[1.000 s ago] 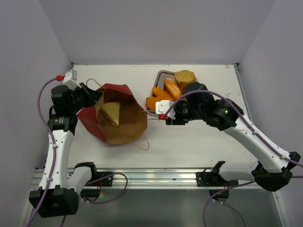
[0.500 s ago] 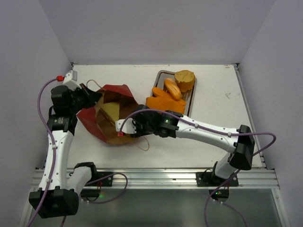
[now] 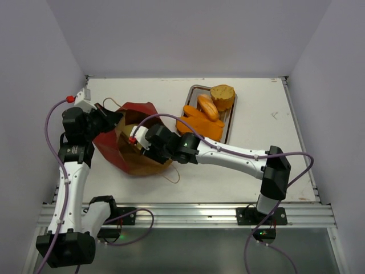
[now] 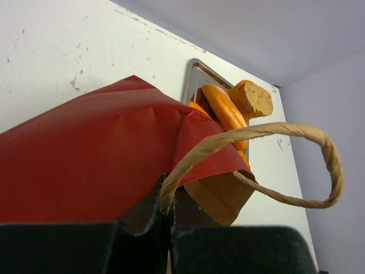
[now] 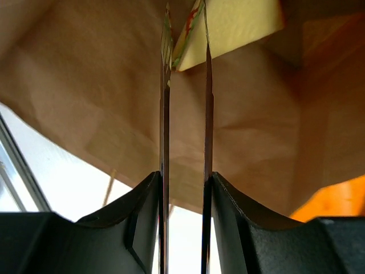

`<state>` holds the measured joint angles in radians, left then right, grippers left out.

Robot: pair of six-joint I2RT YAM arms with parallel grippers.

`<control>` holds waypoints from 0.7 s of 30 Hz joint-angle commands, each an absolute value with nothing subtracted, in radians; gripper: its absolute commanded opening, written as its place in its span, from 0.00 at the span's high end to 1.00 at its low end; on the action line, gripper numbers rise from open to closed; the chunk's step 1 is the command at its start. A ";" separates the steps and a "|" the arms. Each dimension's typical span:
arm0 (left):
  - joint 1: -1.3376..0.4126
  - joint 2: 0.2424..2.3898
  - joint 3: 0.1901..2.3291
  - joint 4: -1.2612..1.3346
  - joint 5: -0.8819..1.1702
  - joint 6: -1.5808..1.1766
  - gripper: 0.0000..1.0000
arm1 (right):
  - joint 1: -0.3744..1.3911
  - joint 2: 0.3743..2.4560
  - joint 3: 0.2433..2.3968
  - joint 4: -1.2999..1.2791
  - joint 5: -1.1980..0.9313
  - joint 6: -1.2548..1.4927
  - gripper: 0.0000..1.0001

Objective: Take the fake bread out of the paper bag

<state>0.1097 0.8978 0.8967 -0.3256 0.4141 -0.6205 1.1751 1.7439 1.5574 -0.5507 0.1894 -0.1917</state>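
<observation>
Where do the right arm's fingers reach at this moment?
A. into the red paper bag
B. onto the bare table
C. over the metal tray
A: the right gripper sits inside the red paper bag, brown walls around it, close to the yellow triangular toy sandwich.

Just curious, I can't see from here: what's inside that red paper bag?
A pale yellow triangular sandwich piece lies inside the paper bag, at the tips of the right arm's fingers. That arm covers the rest from above.

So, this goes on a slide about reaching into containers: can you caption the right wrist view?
Right gripper inside the paper bag, its fingertips straddling a corner of the toy sandwich.
</observation>
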 commanded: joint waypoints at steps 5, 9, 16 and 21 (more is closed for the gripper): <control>0.106 0.867 0.870 -0.233 0.391 -0.680 1.00 | 1.178 1.828 1.635 -0.503 0.205 0.023 0.57; 0.106 0.867 0.862 -0.218 0.397 -0.687 1.00 | 1.178 1.858 1.649 -0.499 0.250 0.043 0.57; 0.106 0.870 0.845 -0.190 0.400 -0.704 1.00 | 1.184 1.894 1.655 -0.499 0.317 0.055 0.57; 0.107 0.854 0.828 -0.175 0.397 -0.723 1.00 | 1.184 1.910 1.658 -0.499 0.379 0.054 0.57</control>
<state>0.1097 0.8734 0.8371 -0.2386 0.4026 -0.6975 1.1782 1.9030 1.6157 -0.5419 0.3031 0.0280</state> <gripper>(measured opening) 0.011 0.434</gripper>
